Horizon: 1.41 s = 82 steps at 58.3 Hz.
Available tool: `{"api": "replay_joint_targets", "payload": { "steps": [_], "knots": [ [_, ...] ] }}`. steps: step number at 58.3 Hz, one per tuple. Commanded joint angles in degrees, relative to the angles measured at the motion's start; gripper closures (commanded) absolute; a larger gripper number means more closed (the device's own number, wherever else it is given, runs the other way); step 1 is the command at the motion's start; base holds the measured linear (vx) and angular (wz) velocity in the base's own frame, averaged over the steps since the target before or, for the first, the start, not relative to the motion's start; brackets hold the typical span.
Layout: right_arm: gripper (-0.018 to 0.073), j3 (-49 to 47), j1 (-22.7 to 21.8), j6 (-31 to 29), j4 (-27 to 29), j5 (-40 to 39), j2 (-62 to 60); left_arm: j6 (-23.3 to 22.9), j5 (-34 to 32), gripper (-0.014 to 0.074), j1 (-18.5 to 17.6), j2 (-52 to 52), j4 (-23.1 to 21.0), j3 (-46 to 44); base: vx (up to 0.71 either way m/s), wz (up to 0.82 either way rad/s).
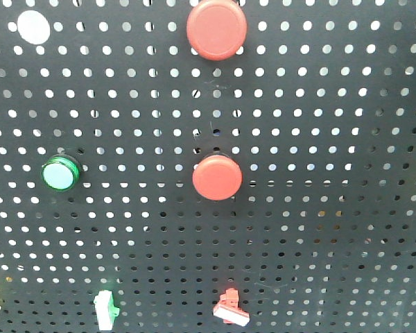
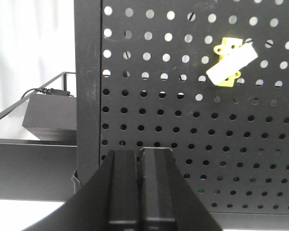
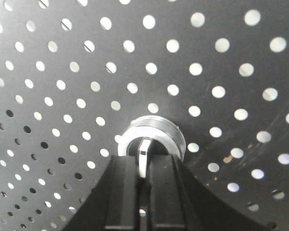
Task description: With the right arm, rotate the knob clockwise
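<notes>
Nearest, right wrist view: right fingers (image 3: 125, 175) almost together, clamped on pale grip bar (image 3: 143, 155) of knob (image 3: 156, 131). Bar's long axis roughly upright in view, in line with finger gap. Just beyond tips: knob's silver collar, dead ahead, seated in pegboard (image 3: 221, 86). Likely next: clockwise wrist roll about knob's axis, straight into board. Elsewhere: left fingers (image 2: 123, 173) pressed together, holding nothing.

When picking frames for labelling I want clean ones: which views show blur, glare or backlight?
Front view: slightly soft, the holes of the board glowing white from backlight. Left wrist view: sharp board, blown-out white at left, left gripper a dark mass. Right wrist view: hole rows bowed by the lens, glare on the ring of the knob, right gripper dark.
</notes>
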Motion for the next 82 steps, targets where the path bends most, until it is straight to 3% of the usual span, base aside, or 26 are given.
{"api": "replay_joint_targets", "payload": {
  "steps": [1, 10, 19, 28, 38, 44, 52, 67, 73, 82],
  "knots": [
    [0.0299, -1.36, -0.51, -0.36, -3.53, -3.44, -0.33, -0.34, -4.71, 0.0603, 0.11, 0.01, -0.48, 0.75, 0.00, 0.00],
    [0.0248, -1.31, -0.51, -2.05, -0.88, -1.87, -4.25, -0.34, -4.71, 0.0603, 0.11, 0.01, -0.48, 0.75, 0.00, 0.00],
    [0.0249, -1.14, -0.51, -11.32, 3.73, 5.33, -9.53, -0.34, -4.71, 0.0603, 0.11, 0.01, -0.48, 0.75, 0.00, 0.00],
    [0.0317, -1.14, -0.51, -33.31, 10.96, 16.81, -15.18, -0.34, -4.71, 0.0603, 0.11, 0.01, -0.48, 0.75, 0.00, 0.00],
    [0.0561, 0.41, -0.55, -62.68, 19.74, 22.10, -21.48, -0.34, -4.71, 0.0603, 0.11, 0.01, -0.48, 0.75, 0.00, 0.00],
    [0.0574, 6.21, -0.55, -70.04, 23.07, 21.33, -25.61, -0.34, -4.71, 0.0603, 0.11, 0.01, -0.48, 0.75, 0.00, 0.00],
    [0.0571, 17.37, -0.55, -71.55, 22.37, 17.45, -29.24, -0.34, -4.71, 0.0603, 0.11, 0.01, -0.48, 0.75, 0.00, 0.00],
    [0.0570, 36.68, -0.55, -71.55, 17.80, -10.20, -29.46, -0.34, -4.71, 0.0603, 0.11, 0.01, -0.48, 0.75, 0.00, 0.00],
    [0.0569, 41.21, -0.55, -71.44, 17.67, -13.94, -29.46, -0.34, -4.71, 0.0603, 0.11, 0.01, -0.48, 0.75, 0.00, 0.00],
    [0.0568, 45.99, -0.55, -71.11, 17.67, -13.58, -29.46, -0.34, -4.71, 0.0603, 0.11, 0.01, -0.48, 0.75, 0.00, 0.00]
  ]
}}
